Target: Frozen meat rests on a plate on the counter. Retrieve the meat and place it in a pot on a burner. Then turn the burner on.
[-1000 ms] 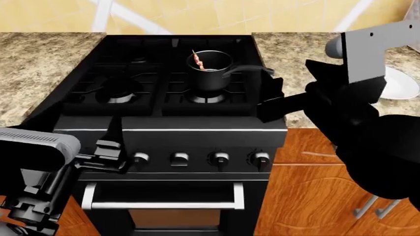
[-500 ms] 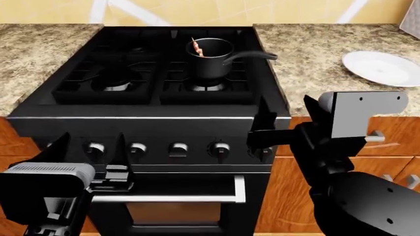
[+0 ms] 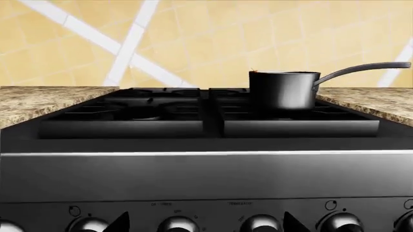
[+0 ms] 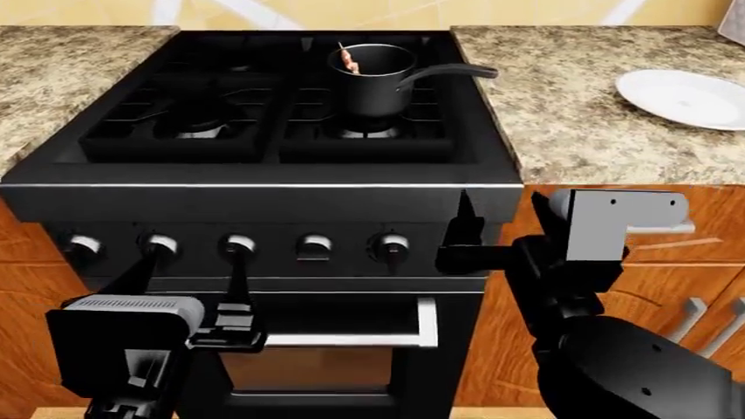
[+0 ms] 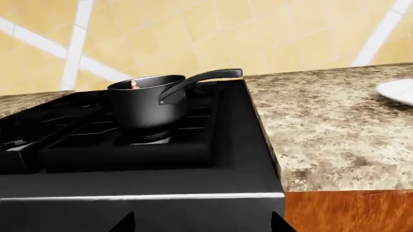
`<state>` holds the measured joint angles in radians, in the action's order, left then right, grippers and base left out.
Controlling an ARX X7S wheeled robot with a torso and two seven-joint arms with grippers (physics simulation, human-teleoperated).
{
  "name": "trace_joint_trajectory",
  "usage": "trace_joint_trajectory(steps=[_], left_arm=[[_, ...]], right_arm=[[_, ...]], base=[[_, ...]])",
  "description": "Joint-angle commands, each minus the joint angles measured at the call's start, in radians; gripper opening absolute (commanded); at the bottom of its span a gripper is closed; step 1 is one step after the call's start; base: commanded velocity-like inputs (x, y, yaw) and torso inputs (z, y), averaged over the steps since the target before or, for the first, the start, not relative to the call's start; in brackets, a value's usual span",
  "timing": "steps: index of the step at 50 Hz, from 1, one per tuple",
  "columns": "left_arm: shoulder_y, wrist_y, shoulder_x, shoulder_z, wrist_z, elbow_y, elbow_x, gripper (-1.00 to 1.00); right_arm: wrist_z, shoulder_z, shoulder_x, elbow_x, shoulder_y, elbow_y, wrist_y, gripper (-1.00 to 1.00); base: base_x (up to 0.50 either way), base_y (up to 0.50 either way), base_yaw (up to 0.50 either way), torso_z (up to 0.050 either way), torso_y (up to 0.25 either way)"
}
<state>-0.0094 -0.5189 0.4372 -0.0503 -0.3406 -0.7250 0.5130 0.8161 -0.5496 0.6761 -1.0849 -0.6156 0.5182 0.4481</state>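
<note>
Frozen meat (image 4: 348, 60) leans inside pot (image 4: 370, 80) on burner; plate (image 4: 685, 98) apparently bare on counter (image 4: 582, 122).

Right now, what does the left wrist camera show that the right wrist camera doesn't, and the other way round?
Only the left wrist view shows the row of stove knobs along the front panel. Only the right wrist view shows an edge of the white plate and the wooden cabinet front. Both show the pot on a burner with the meat peeking over its rim, the black stove top and the yellow tiled wall.
</note>
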Motion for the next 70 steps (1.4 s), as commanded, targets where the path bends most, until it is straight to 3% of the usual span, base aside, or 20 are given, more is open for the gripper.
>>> trace_joint_trajectory(steps=[1,70], left_arm=[[-0.002,0.005,-0.001,-0.021,0.001,0.011,-0.015,1.0],[0.007,0.032,0.018,-0.035,-0.004,0.025,-0.012,1.0]], right_arm=[[-0.029,-0.01,-0.005,0.038,0.033,-0.052,-0.025,1.0],[-0.061,-0.045,-0.046,0.122,0.062,-0.151,-0.065,1.0]], base=[[0.0,0.0,0.0,-0.05,0.0],[0.0,0.0,0.0,-0.05,0.0]])
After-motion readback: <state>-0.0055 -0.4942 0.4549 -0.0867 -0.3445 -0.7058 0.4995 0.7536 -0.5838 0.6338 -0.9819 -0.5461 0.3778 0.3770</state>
